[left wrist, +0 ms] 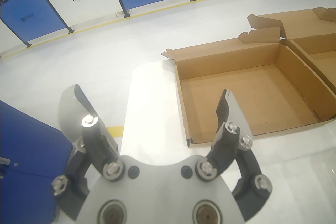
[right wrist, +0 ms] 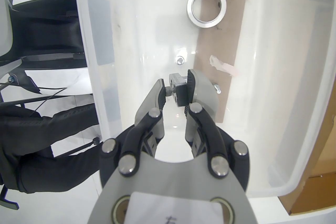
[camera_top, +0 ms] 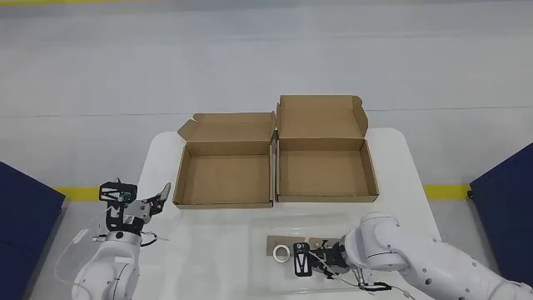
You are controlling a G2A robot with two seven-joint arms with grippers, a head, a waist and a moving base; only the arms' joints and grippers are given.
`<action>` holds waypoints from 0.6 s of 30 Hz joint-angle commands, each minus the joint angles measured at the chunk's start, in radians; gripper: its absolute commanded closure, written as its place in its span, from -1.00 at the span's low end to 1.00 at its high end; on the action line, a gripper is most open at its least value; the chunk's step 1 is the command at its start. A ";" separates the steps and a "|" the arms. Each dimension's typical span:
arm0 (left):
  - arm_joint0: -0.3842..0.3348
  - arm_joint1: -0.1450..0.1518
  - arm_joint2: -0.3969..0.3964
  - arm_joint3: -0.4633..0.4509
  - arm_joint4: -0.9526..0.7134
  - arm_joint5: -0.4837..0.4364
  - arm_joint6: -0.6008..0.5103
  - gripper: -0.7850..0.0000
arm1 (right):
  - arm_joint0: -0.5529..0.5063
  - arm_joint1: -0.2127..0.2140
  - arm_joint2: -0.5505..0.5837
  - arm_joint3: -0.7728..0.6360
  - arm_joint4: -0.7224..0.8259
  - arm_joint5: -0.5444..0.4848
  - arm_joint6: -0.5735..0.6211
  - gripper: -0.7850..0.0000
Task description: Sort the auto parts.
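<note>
Arms, two, near side.
Pose: left pincer (left wrist: 151,91) near left, jaws wide apart; right pincer (right wrist: 176,79) near right, clamped on small black part (right wrist: 180,93).

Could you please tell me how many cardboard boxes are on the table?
2, side by side toward the far edge of the table: the left box and the right box, both open. None seems hidden.

White table (camera_top: 208,250): left box (camera_top: 225,180) & right box (camera_top: 325,173), both open cardboard, touching, along far edge; clear bin (right wrist: 288,78) by near edge, right side.
</note>
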 commanded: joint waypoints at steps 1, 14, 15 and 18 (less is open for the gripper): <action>0.000 0.000 0.000 0.000 0.000 0.000 0.000 -1.00 | -0.004 0.003 0.020 0.018 0.024 -0.015 -0.048 1.00; 0.000 0.000 0.000 0.000 0.000 0.000 0.000 -1.00 | -0.147 0.111 0.268 0.216 0.364 -0.402 -0.438 1.00; 0.000 0.000 0.000 0.000 0.000 0.000 0.000 -1.00 | -0.157 0.119 0.274 0.222 0.382 -0.402 -0.455 1.00; 0.000 0.000 0.000 0.000 0.000 0.000 0.000 -1.00 | -0.168 0.137 0.277 0.216 0.429 -0.402 -0.488 1.00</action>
